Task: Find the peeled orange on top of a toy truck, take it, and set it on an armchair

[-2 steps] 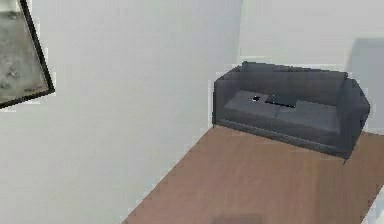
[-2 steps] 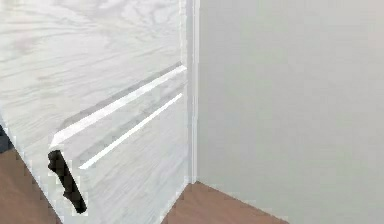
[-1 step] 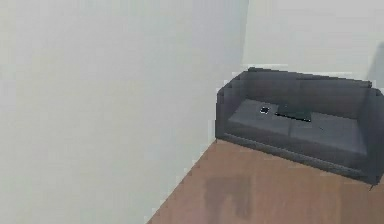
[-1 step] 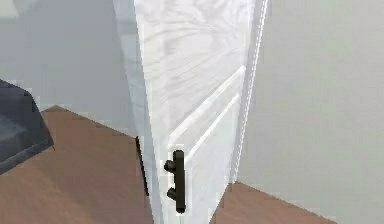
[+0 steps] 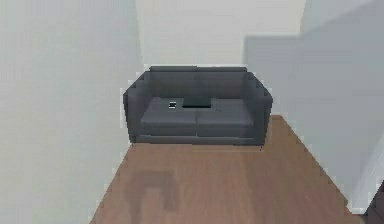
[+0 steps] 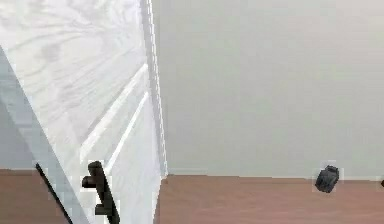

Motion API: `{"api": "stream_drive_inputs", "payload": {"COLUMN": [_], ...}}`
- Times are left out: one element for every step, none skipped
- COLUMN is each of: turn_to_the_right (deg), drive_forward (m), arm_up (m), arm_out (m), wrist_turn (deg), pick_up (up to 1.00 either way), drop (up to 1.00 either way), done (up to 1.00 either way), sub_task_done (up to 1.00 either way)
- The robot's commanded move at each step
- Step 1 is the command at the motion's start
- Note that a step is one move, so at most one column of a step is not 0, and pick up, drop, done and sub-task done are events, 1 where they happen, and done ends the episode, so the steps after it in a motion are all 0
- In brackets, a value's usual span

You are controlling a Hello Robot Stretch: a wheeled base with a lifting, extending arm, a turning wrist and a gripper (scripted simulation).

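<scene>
Two pale plaster walls (image 5: 60,90) flanked a passage of brown wooden plank floor (image 5: 230,185). A tall white panelled wooden door (image 6: 90,90) slanted across the arm side view's left. A dark grey two-seat fabric sofa (image 5: 197,118) sat against the far wall at the passage's end. The door bore a dark lever handle (image 6: 100,190) low down. A flat black rectangular item (image 5: 194,102) lay on the sofa's seat by the backrest, with a small dark box with a pale face (image 5: 173,104) just beside it. A small dark blob (image 6: 326,179) sat low by the arm side view's pale wall. Where the peeled orange lay could not be told, nor could the end effector's state.
</scene>
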Motion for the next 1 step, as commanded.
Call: {"api": "stream_drive_inputs", "payload": {"turn_to_the_right": [0.0], "drive_forward": [0.45], "arm_up": [0.00], "arm_out": [0.00], "wrist_turn": [0.0], "pick_up": [0.00], "drop": [0.00], "done": [0.00], "sub_task_done": [0.00]}}
